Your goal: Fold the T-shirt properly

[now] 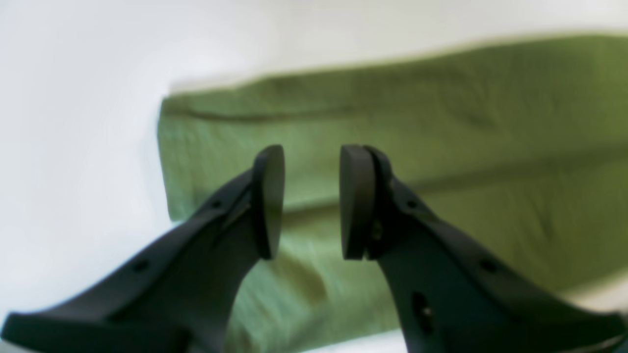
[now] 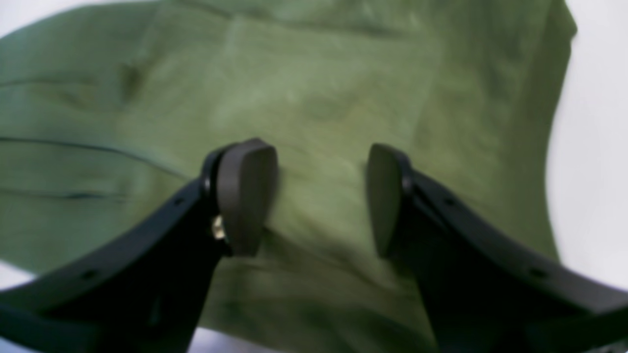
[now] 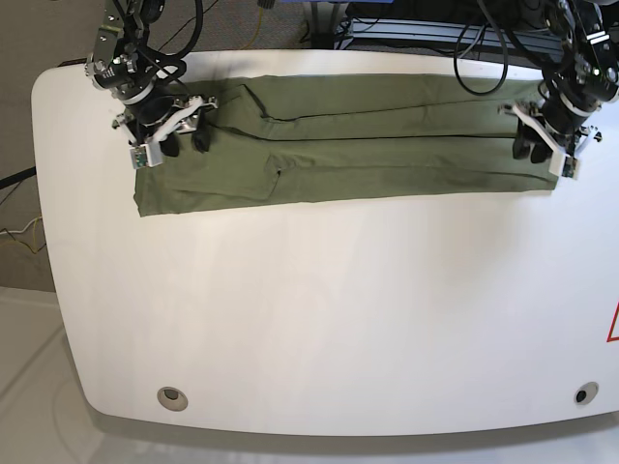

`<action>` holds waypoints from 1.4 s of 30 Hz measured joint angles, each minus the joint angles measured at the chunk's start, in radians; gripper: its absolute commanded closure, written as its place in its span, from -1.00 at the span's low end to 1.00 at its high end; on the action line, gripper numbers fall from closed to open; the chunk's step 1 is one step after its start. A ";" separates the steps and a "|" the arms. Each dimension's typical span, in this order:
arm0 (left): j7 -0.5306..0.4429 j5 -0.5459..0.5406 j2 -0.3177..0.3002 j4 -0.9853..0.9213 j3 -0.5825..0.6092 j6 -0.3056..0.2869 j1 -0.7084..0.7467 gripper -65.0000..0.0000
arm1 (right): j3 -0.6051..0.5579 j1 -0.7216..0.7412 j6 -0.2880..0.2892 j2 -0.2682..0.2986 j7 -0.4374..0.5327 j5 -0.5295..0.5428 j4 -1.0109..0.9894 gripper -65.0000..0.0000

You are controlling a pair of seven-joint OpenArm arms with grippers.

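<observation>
The olive-green T-shirt [image 3: 368, 145] lies folded into a long flat strip across the far part of the white table [image 3: 319, 309]. My left gripper [image 3: 537, 145] hovers at the strip's right end. In the left wrist view its fingers [image 1: 312, 162] stand apart with nothing between them, well above the T-shirt [image 1: 441, 122] near its short edge. My right gripper [image 3: 184, 140] is over the strip's left end. Seen from the right wrist, the gripper [image 2: 316, 162] is open, with only wrinkled T-shirt cloth [image 2: 319, 73] below it.
Cables and dark equipment [image 3: 406, 29] crowd the space beyond the table's far edge. Two round holes [image 3: 172, 394] [image 3: 580, 394] sit near the front edge. A red mark [image 3: 612, 324] shows at the right edge. Bare white table stretches in front of the shirt.
</observation>
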 measured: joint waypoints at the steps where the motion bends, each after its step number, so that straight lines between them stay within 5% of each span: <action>1: 0.000 -0.006 0.000 0.008 -0.001 -0.007 0.008 0.49 | -0.005 0.000 0.003 -0.002 0.000 0.005 0.003 0.02; 16: 0.066 -0.013 0.050 0.110 -0.019 -0.031 0.105 0.49 | -0.017 0.042 0.039 -0.010 -0.032 0.095 0.046 0.04; 24: -0.005 0.003 0.027 0.071 -0.047 -0.001 0.069 0.96 | -0.008 0.143 0.035 0.000 -0.024 0.082 -0.074 0.03; 26: -0.003 0.001 0.028 0.060 -0.041 -0.013 0.066 0.93 | -0.007 0.148 0.035 0.002 -0.024 0.077 -0.098 0.04; 32: -0.027 0.008 0.021 -0.083 -0.033 -0.033 0.040 0.34 | -0.019 0.140 0.035 -0.011 -0.012 0.000 -0.167 0.04; 42: -0.106 0.021 0.021 -0.190 -0.008 -0.035 -0.004 0.23 | -0.017 0.166 0.033 -0.015 0.000 -0.007 -0.192 0.03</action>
